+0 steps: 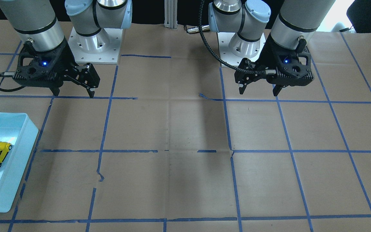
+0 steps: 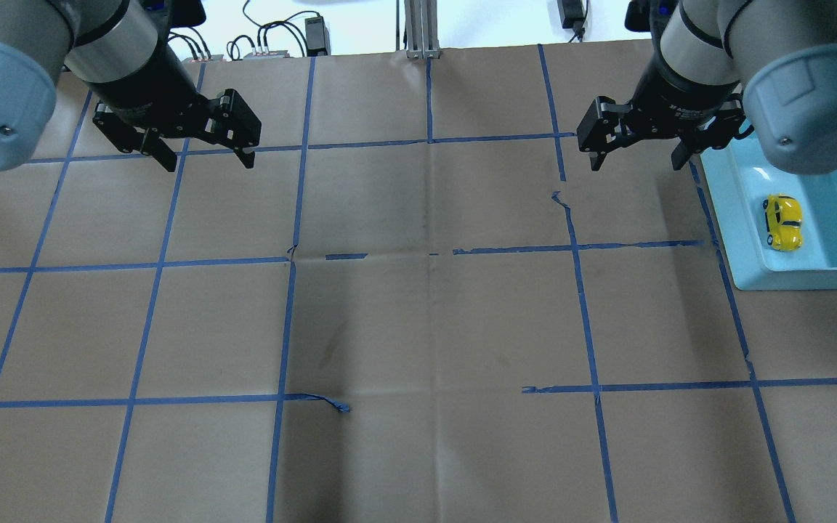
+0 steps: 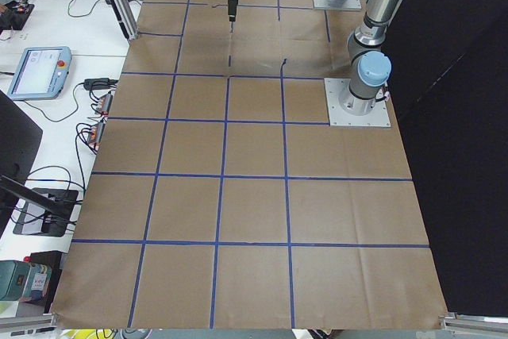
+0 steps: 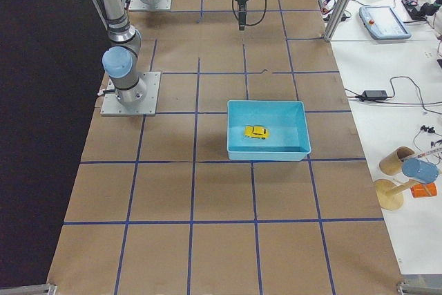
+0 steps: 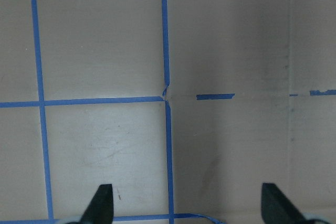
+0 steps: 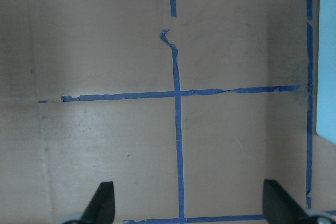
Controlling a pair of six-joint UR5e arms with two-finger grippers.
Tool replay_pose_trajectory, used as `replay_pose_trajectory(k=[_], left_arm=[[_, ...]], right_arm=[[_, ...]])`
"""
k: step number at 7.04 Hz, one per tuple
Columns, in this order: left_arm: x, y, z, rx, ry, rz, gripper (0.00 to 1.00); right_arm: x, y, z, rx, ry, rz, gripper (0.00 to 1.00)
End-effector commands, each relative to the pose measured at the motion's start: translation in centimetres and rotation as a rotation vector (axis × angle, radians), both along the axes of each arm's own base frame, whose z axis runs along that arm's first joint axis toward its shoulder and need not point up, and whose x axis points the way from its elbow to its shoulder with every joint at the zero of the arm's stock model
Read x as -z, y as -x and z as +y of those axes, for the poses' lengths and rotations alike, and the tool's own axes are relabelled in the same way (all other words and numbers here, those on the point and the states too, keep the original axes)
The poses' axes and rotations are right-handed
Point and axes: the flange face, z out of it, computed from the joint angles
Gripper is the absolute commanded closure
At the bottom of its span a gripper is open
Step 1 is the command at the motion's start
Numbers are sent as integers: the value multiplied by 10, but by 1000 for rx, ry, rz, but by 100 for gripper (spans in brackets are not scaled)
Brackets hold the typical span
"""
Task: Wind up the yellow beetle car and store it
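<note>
Tray (image 2: 727, 218) of light blue at the right side of the table (image 2: 426, 327) holds the yellow beetle car (image 2: 782, 221), standing on its wheels near the tray's left wall. I see the left gripper (image 2: 209, 165) and the right gripper (image 2: 636, 166) both with jaws spread wide and empty, well apart; the right one hangs just beside the tray.

Your arms (image 1: 293, 29) are silver-grey tubes with black bands and pale-blue joint caps (image 1: 258, 11), on white screw-dotted base plates (image 1: 109, 48). The black left gripper (image 1: 258, 92) and right gripper (image 1: 74, 94) each show a blue LED (image 1: 44, 63). There's a ribbed cable (image 1: 204, 45) at the left one's 9 o'clock, front view.
</note>
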Motion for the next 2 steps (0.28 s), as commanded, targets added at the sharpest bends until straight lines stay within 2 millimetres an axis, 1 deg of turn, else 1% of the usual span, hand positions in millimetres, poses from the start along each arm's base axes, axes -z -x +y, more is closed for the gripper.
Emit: replay_pose_trajectory(k=[1,2], left_arm=[[-3,0,8,0,4,0,1],[-2,0,8,0,3,0,1]], right_arm=[[-5,0,5,-1,-2,4,0],[-5,0,5,-1,-2,4,0]])
